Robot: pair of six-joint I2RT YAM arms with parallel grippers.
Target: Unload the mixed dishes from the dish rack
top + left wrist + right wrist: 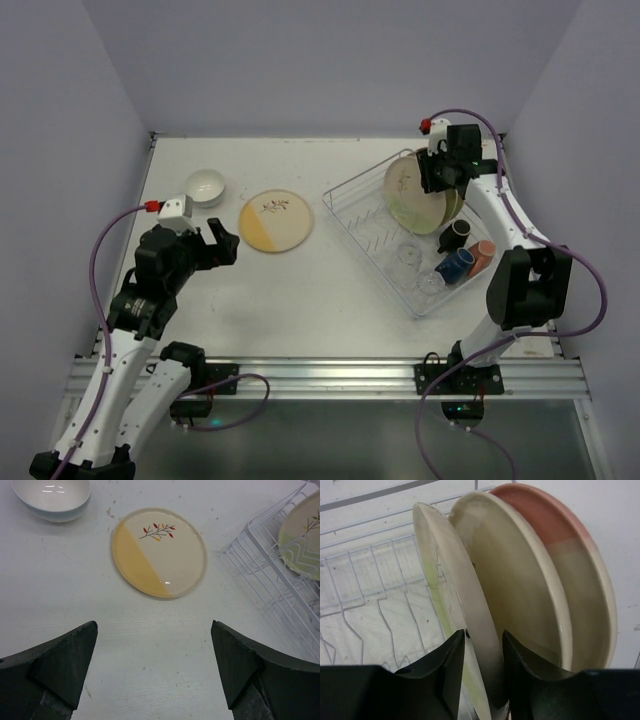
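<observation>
Right wrist view: right tool point(484, 636) closing on green-half plate point(446, 555) rim in dish rack point(370, 544).
Left tool point(154, 626) spread wide above desk point(50, 580), near yellow-half plate point(159, 552).

A white desk point(300, 300) is standing between pale lilac walls point(330, 60).
The desk top is lying flat and is looking matte, and small dark specks are showing on it here and there, most clearly in the left wrist view. The plain walls are closing it on the left, far and right sides. A silver metal rail point(330, 376) is running along the whole near edge of the desk.
</observation>
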